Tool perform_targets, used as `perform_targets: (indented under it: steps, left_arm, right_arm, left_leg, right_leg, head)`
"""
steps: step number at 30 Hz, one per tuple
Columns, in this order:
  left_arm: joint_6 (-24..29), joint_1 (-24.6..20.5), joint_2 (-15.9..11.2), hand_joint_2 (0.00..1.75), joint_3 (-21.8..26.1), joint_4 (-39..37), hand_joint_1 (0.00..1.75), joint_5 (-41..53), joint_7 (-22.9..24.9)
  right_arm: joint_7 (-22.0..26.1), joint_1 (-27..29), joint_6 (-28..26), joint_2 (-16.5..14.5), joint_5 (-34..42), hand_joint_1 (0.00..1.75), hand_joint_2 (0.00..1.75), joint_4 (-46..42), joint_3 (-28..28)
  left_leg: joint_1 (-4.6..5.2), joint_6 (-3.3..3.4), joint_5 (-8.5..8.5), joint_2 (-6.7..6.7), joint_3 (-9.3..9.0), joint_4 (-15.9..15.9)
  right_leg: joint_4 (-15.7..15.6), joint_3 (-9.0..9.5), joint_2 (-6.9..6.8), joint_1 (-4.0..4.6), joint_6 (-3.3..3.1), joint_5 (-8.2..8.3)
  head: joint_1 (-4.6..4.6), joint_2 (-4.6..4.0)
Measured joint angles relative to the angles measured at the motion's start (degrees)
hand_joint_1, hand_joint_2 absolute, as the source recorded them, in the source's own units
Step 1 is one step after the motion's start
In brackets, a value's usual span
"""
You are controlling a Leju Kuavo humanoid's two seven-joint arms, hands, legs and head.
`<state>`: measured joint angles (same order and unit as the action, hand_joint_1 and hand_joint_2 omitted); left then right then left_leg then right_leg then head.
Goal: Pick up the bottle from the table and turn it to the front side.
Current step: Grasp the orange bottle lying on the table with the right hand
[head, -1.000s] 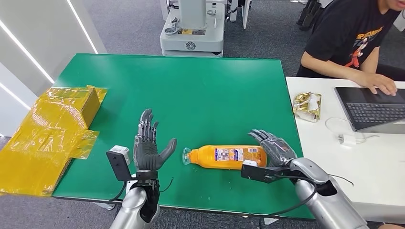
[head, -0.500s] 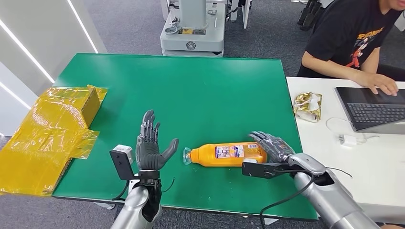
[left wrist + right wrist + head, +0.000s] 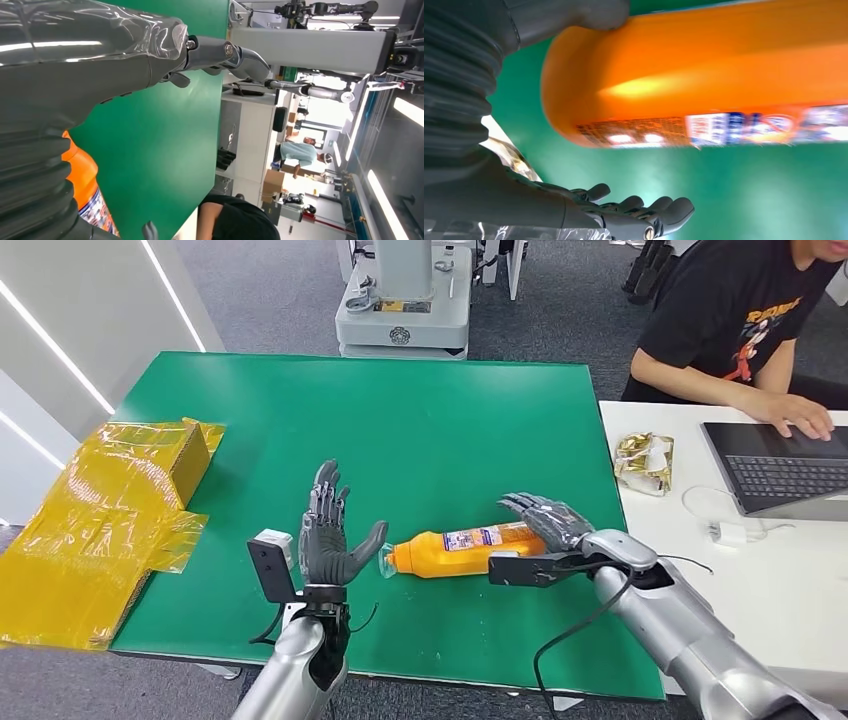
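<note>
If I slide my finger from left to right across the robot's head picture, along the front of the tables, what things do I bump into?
Yellow box → left hand → orange bottle → right hand → crumpled gold wrapper → laptop.

Left hand point(image 3: 100, 55) fingers spread, orange bottle point(image 3: 87, 195) beside it, green table point(image 3: 160, 150) — person point(image 3: 240, 222) beyond

The right hand point(image 3: 548, 522) hid the base of the orange bottle point(image 3: 455, 552), and its label print was too blurred to read.
</note>
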<state>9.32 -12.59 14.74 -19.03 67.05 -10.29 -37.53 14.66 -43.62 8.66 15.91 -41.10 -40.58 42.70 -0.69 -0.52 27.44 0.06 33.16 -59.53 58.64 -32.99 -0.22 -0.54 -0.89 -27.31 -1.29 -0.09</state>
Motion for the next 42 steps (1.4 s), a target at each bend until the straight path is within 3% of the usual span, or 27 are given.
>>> perform_targets:
  steps: [10, 30, 42]
  left_arm:
    - [-0.27, -1.25, 0.52, 1.75, -0.08, -1.91, 0.00, -0.19, 0.00]
    - [0.12, -1.65, 0.54, 1.75, -0.10, -3.10, 0.00, -0.40, -0.39]
    - [0.93, -1.70, 0.54, 1.75, -0.08, -3.54, 0.00, -1.23, -1.44]
  right_arm:
    - [0.20, -3.00, -0.86, -2.91, 0.40, 0.00, 1.75, 3.54, 1.75]
    - [0.25, -3.96, -0.96, -3.79, 0.40, 0.00, 1.75, 5.24, 3.13]
    - [1.46, -4.46, 0.91, -7.43, 1.23, 0.00, 1.75, 8.77, 4.02]
  left_leg:
    - [0.04, 0.01, 0.01, -0.02, 0.07, -0.03]
    - [0.03, 0.01, 0.01, -0.01, 0.08, -0.06]
    - [0.02, 0.01, 0.00, -0.02, 0.08, -0.06]
  right_leg:
    - [-0.03, -0.01, -0.02, 0.00, 0.02, 0.01]
    - [-0.02, -0.01, -0.01, 0.00, 0.07, 0.04]
    - [-0.02, -0.02, -0.02, 0.01, 0.07, 0.04]
  head:
    - [0.00, 0.00]
    - [0.00, 0.00]
    - [0.01, 0.00]
